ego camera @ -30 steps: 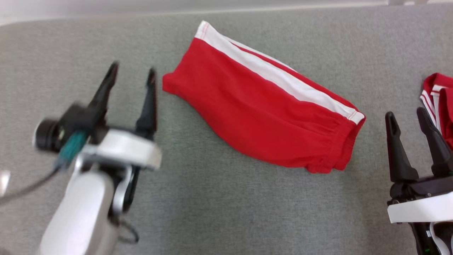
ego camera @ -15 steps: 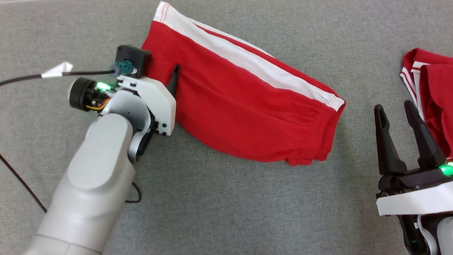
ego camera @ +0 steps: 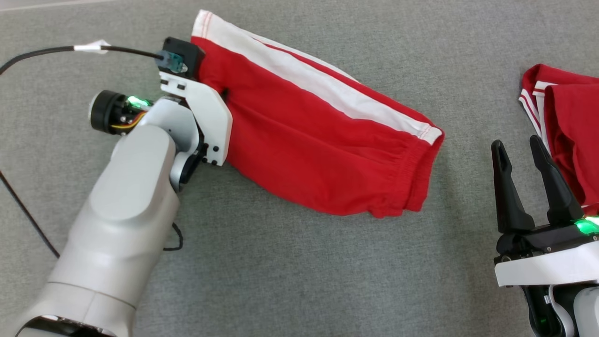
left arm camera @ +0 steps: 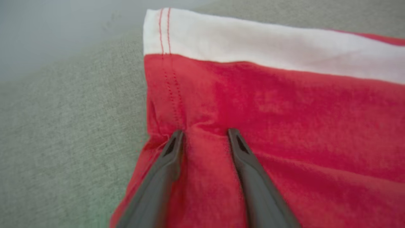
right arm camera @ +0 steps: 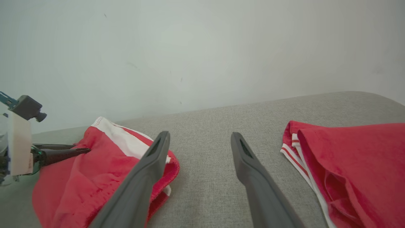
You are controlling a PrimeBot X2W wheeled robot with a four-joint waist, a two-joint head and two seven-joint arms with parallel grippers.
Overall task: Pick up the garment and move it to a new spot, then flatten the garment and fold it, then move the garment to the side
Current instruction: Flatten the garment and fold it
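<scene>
The garment [ego camera: 327, 140] is a pair of red shorts with a white side stripe, lying flat and slanted on the grey padded surface [ego camera: 299, 281]. My left gripper [left arm camera: 205, 133] is pressed down on its left end near the hem. The fingers stand a little apart, and a ridge of red cloth [left arm camera: 284, 126] puckers between the tips. In the head view the white wrist plate hides most of those fingers. My right gripper [ego camera: 516, 141] hovers open to the right of the waistband end [right arm camera: 95, 171], holding nothing.
A second red garment with white trim [ego camera: 566, 126] lies at the right edge, just beyond my right gripper [right arm camera: 200, 134]. A black cable [ego camera: 47, 51] runs off left from the left wrist. A pale wall stands behind the surface.
The left gripper went from left of the garment onto its hem end, and its fingers narrowed with cloth bunching between them. The head view shifted. The right gripper stayed open.
</scene>
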